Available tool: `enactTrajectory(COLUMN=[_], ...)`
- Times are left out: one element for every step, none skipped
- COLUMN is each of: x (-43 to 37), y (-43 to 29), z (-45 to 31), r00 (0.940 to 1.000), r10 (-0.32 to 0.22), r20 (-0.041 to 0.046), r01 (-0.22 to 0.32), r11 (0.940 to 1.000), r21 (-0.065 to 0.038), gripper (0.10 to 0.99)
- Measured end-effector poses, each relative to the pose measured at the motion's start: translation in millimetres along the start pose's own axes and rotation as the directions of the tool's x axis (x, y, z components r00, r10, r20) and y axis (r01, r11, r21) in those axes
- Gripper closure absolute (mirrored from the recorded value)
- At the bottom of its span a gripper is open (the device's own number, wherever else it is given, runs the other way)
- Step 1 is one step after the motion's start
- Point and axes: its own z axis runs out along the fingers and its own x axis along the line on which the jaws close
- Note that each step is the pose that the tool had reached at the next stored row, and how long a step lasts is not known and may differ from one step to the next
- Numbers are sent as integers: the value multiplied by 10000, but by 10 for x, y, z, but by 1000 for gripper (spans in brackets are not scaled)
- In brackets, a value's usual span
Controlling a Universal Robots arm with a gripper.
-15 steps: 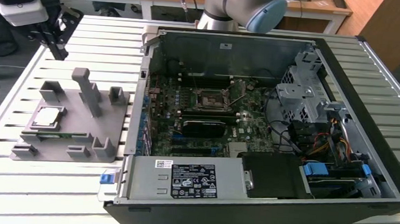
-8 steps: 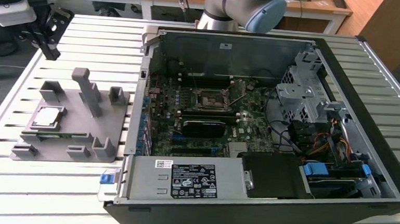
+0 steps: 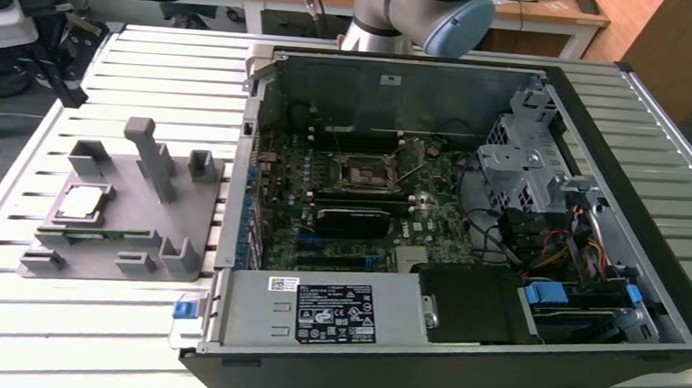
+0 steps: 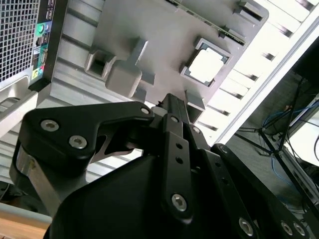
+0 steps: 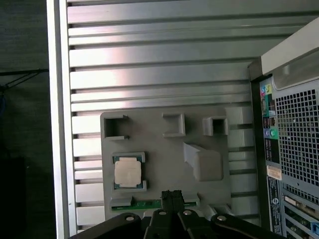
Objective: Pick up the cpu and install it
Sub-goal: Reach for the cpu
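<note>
My end effector (image 5: pixel 172 194), closed & empty near the fixture (image 5: pixel 154 149), could knock the cpu (image 5: pixel 126 173) askew if lowered w/o opening.

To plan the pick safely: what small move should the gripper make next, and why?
Probably a short sideways shift to centre the black gripper over the silvery square cpu. In the first wrist view, its tip appears offset from the chip's pocket in the grey plastic fixture block, not above it.
</note>
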Motion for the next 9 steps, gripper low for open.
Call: enactTrajectory(x=[35, 74, 111, 151, 183, 220, 252, 287, 319], y=[-3, -6, -9, -12, -15, -18, -21, -23, -25], z=[4, 8, 11, 16, 21, 27, 31, 36, 42], r00=[10000, 10000, 10000, 10000, 10000, 10000, 10000, 10000, 10000], r10=[0, 0, 0, -1, -1, -1, -1, 0, 1], r20=[0, -1, -2, -2, -2, -2, -3, -3, -2], r01=[0, 0, 0, 1, 1, 1, 1, 0, -1], r11=[10000, 10000, 10000, 10000, 10000, 10000, 10000, 10000, 10000], r21=[0, 1, 1, 0, 0, 0, 1, 1, 0], gripper=[980, 980, 980, 980, 980, 980, 980, 980, 980])
